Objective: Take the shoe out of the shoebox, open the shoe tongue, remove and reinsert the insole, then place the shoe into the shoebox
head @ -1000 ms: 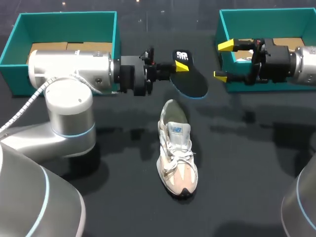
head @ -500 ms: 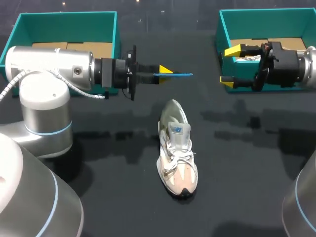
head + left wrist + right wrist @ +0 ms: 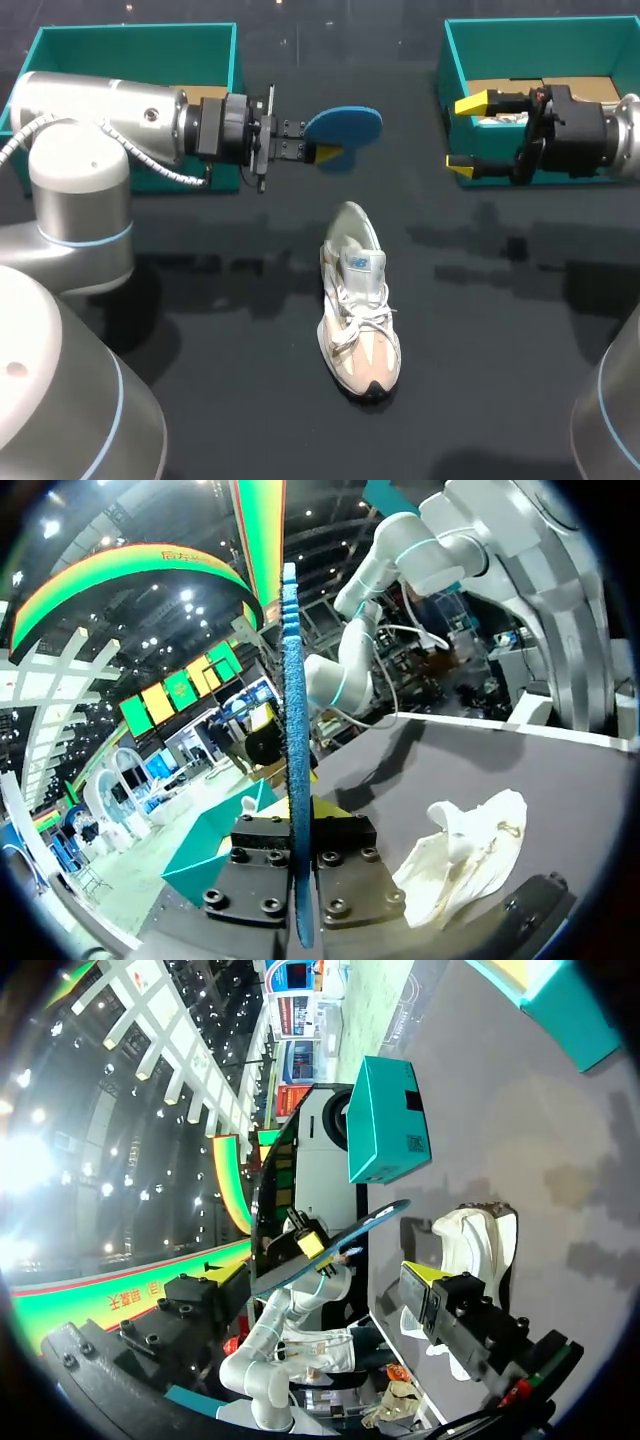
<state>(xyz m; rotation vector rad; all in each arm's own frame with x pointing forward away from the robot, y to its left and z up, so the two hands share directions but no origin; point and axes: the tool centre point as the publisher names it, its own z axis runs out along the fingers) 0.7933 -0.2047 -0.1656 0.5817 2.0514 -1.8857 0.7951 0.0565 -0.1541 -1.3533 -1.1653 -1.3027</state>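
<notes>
Two grippers in view | left gripper (image 3: 322, 153) clamped on the blue insole (image 3: 345, 125), which sticks out ahead of its fingers, just beyond the heel of the shoe (image 3: 358, 315) | shoe stands on the table (image 3: 500, 350), toe toward the robot, apart from both grippers | right gripper (image 3: 466, 134) fingers spread, at the front wall of the right box (image 3: 450, 60)

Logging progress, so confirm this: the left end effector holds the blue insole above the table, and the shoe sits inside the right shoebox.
Wrong on one point. The shoe lies on the table, outside the right shoebox, as the head view shows. The left end effector does hold the blue insole above the table.
</notes>
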